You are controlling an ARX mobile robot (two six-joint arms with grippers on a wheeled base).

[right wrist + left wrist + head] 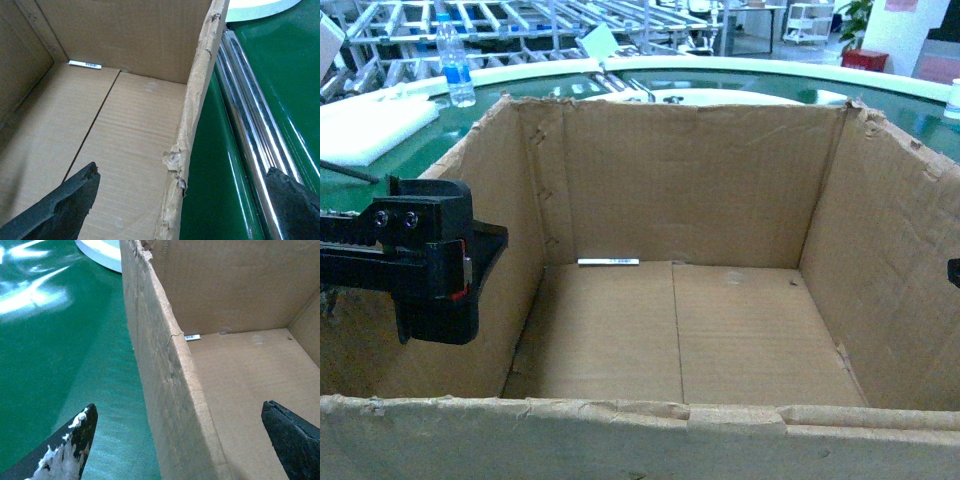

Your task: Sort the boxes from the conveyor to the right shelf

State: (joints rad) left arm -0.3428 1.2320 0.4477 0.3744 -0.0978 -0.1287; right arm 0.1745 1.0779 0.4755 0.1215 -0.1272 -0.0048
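Green conveyor (380,160) carries one open cardboard box (720,330), filling the frame's centre. Two grippers, left (180,440) and right (185,200), straddle opposite walls, jaws spread, unclosed. One water bottle (455,65) upper left.

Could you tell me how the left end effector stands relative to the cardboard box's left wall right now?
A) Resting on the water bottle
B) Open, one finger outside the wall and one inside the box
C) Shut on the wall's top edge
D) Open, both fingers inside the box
B: in the left wrist view the left end effector is open, straddling the cardboard box wall, one finger over the green conveyor, the other inside.
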